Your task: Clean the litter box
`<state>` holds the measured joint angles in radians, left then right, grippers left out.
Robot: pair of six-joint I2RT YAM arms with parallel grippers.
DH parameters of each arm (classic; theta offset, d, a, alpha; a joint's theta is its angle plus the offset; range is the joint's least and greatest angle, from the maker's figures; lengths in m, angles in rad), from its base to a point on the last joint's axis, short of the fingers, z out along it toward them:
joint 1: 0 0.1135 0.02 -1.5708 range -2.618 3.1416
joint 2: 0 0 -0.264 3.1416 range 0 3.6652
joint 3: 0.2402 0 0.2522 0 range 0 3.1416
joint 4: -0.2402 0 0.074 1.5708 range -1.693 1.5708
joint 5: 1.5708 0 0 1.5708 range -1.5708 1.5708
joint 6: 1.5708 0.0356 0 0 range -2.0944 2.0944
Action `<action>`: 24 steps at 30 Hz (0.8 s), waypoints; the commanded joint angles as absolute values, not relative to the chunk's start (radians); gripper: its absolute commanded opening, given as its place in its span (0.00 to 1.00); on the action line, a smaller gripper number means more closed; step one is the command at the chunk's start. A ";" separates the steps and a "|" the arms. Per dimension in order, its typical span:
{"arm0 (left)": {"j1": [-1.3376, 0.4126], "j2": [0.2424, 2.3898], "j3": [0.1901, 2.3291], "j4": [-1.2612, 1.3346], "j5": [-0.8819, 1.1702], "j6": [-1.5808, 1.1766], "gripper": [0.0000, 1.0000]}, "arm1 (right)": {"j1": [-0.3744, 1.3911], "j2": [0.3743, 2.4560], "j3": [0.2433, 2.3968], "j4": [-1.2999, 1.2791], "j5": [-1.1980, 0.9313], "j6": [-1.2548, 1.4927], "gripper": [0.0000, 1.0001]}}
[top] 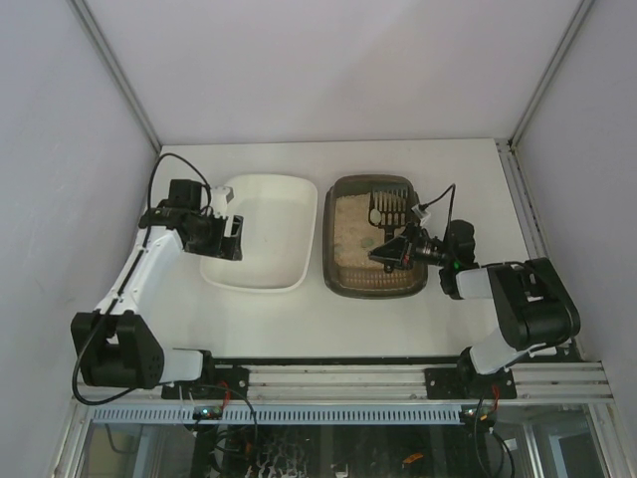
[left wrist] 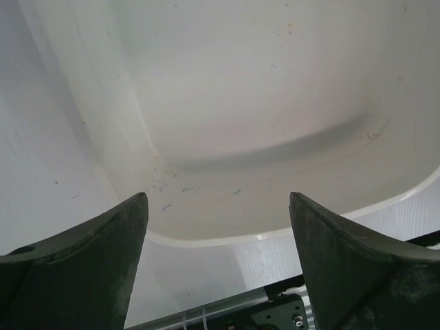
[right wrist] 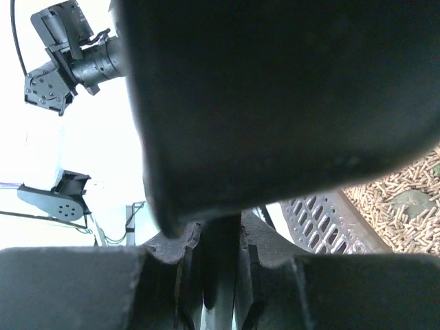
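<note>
The litter box [top: 338, 279], a dark tray of beige litter [right wrist: 405, 192], lies right of centre. Over it my right gripper [top: 393, 251] is shut on the handle of a dark slotted scoop [top: 388, 206]. In the right wrist view that gripper [right wrist: 220, 234] pinches the thin handle, and the scoop's body [right wrist: 275, 103] fills most of the picture, its slotted blade [right wrist: 323, 220] above the litter. My left gripper [top: 231, 239] hovers at the left near part of the white tray [top: 299, 199]. In its wrist view that gripper [left wrist: 216, 199] stands open, with nothing held between the fingers [left wrist: 124, 234].
The white tray [left wrist: 261, 103] holds only faint specks, and its near rim curves between my left fingers. The two trays sit side by side with a narrow gap. Grey walls close in the table on three sides. A rail [top: 338, 383] runs along the near edge.
</note>
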<state>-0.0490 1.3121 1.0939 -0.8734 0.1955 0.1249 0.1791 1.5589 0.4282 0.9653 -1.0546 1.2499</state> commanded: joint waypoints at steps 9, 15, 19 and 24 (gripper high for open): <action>0.201 1.337 1.189 -1.016 0.571 0.253 1.00 | 0.376 1.383 0.559 0.534 -0.925 0.995 0.00; 0.362 1.419 1.324 -1.071 0.593 0.189 1.00 | 0.557 1.410 0.847 0.088 -0.763 0.763 0.00; 0.433 1.539 1.462 -1.205 0.672 0.235 1.00 | 0.651 1.532 1.076 -0.150 -0.632 0.666 0.00; 0.500 1.643 1.533 -1.334 0.822 0.270 1.00 | 0.749 1.697 1.328 -0.484 -0.395 0.527 0.00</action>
<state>0.4656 1.5913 1.4681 -1.1934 0.6903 0.2394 0.6937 1.6009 1.1831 -0.1352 -0.6270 0.6960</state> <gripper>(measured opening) 0.996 0.155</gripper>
